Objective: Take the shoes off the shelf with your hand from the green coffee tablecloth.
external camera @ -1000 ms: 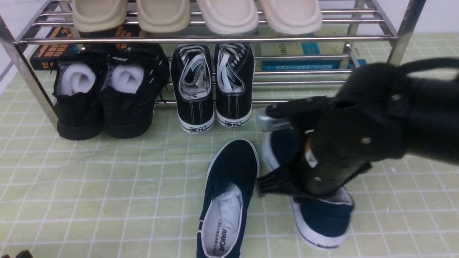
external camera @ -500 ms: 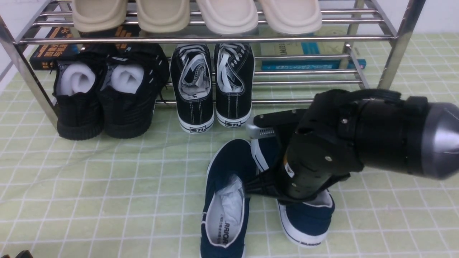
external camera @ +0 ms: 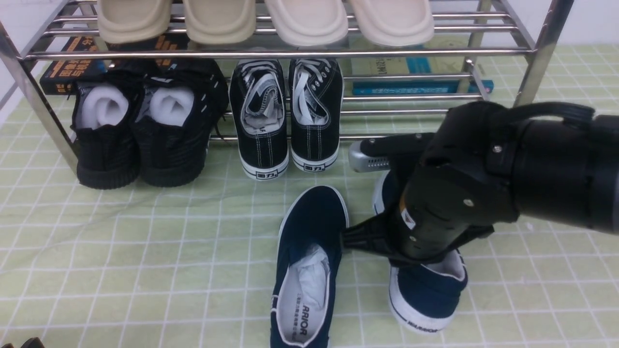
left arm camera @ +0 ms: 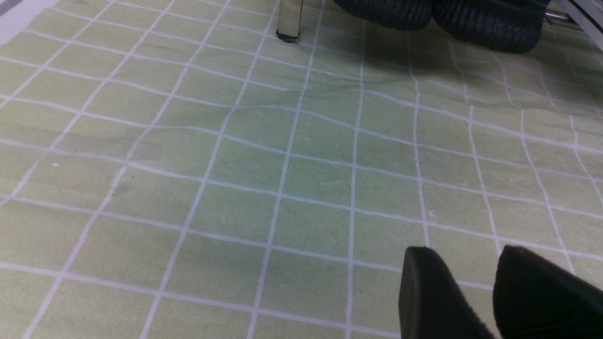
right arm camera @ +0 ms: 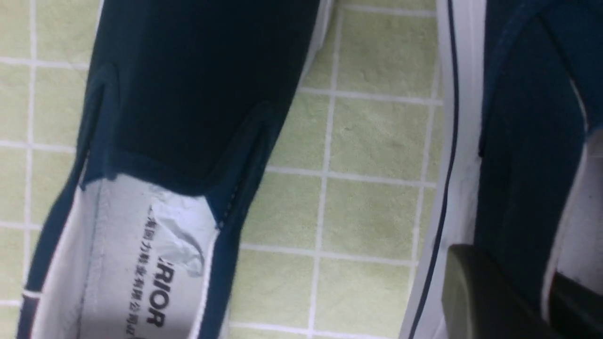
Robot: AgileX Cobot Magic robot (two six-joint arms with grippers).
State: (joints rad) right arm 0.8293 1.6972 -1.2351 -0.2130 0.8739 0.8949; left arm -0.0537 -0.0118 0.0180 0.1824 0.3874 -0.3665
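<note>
Navy shoes (external camera: pixel 314 227), long axes front-to-back, toes toward shelf (external camera: pixel 271 53); right gripper (right arm camera: pixel 518 301) clenched on right-hand shoe (external camera: pixel 425 295).

Front view: right gripper (external camera: pixel 425 261) covers mid-section of right-hand navy shoe (external camera: pixel 425 295), pads unseen; left-hand navy shoe (external camera: pixel 309 232) heel cut by btm edge, insole print (external camera: pixel 301 325) partly under paper stuffing (external camera: pixel 312 275). Left wrist view: left gripper (left arm camera: pixel 490 292) shows fingertips (left arm camera: pixel 433 292) only, rest cut off, jaw gap indeterminate.

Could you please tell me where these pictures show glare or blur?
Front view: bright glare streaks on the shelf tubes; lace-up sneakers sharp. Left wrist view: even light on the tablecloth, left hand soft-edged. Right wrist view: right hand blurred on the held navy shoe.
</note>
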